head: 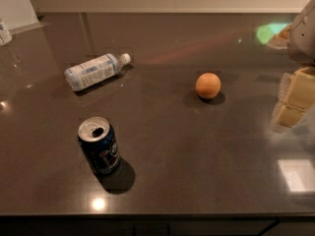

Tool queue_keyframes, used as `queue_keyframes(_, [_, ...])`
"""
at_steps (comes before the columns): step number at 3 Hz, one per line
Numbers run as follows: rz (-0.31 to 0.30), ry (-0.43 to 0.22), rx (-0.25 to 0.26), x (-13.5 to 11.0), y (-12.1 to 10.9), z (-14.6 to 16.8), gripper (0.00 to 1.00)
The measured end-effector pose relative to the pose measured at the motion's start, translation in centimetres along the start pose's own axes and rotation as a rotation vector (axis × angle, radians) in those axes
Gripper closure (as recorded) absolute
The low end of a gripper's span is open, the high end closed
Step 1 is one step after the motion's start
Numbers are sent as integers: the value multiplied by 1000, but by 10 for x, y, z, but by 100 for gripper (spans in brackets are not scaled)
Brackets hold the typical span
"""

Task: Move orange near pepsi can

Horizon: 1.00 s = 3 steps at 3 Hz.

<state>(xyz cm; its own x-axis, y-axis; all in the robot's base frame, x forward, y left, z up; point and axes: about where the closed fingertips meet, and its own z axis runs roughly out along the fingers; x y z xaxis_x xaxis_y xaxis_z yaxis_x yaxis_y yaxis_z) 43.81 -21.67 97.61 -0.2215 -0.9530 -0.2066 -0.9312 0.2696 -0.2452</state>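
The orange sits on the dark countertop, right of centre. The pepsi can, dark blue with a silver top and an open tab hole, stands upright at the front left, well apart from the orange. My gripper hangs at the right edge of the view, above the counter and to the right of the orange. It touches nothing and holds nothing that I can see.
A clear plastic bottle with a white cap lies on its side at the back left. A small white container stands at the far left edge. The counter's front edge runs along the bottom.
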Motion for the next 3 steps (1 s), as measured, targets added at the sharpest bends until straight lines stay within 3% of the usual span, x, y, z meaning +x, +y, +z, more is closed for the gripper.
queue_keyframes(1, [0,0,0,0,0,0,0])
queue_keyframes(3, [-13,-43,12,-19,-32,31,0])
